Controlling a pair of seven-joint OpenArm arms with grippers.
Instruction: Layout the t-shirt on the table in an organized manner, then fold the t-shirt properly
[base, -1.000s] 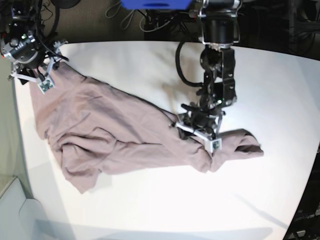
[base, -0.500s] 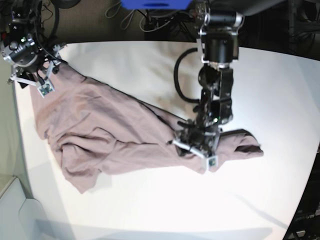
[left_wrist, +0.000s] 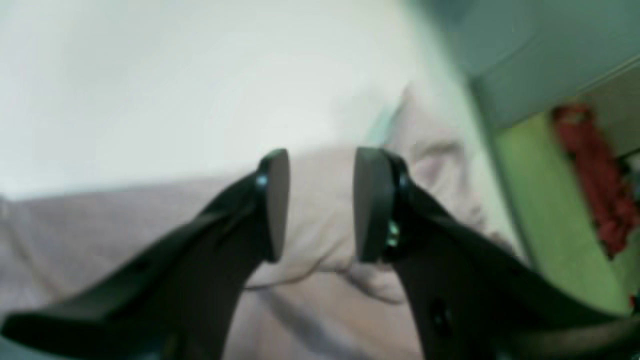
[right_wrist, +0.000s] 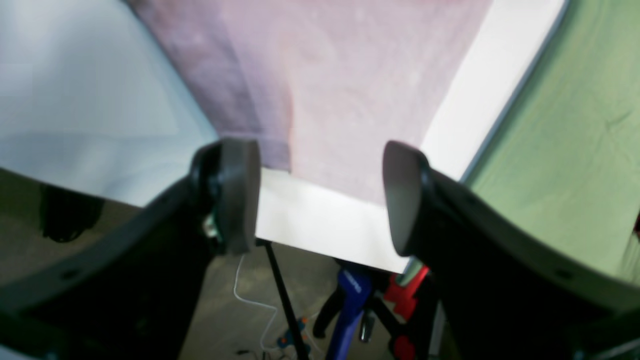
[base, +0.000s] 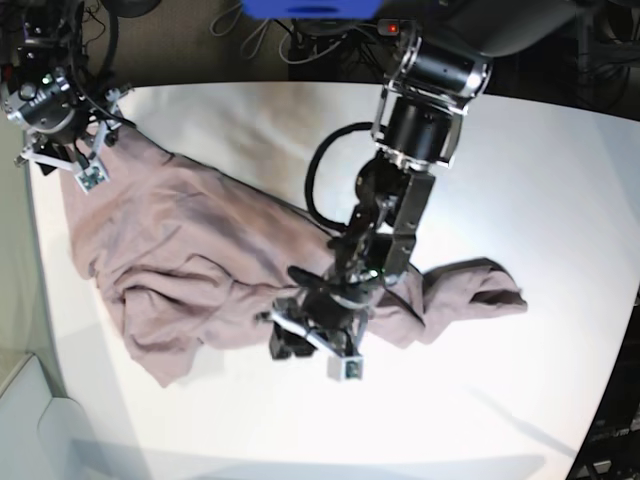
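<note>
T-shirt (left_wrist: 310, 210) cloth lies loose under the left hand's (left_wrist: 320, 205) parted, empty fingers; the right hand (right_wrist: 320, 200) hangs spread over its corner, while in the base view it sprawls crumpled across the tabletop (base: 540, 180), awaiting spreading.

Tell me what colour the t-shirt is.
The t-shirt is a plain dusty mauve-pink; the base view shows it best.

Plain dusty mauve-pink shirt (base: 190, 250) with no print, darker in its creases, smooth matte white desk (base: 540, 190), black left claw (base: 312, 352) with pale grey tips, black right claw (base: 62, 160) likewise, green cloth (right_wrist: 560, 150) beside the desk edge
</note>
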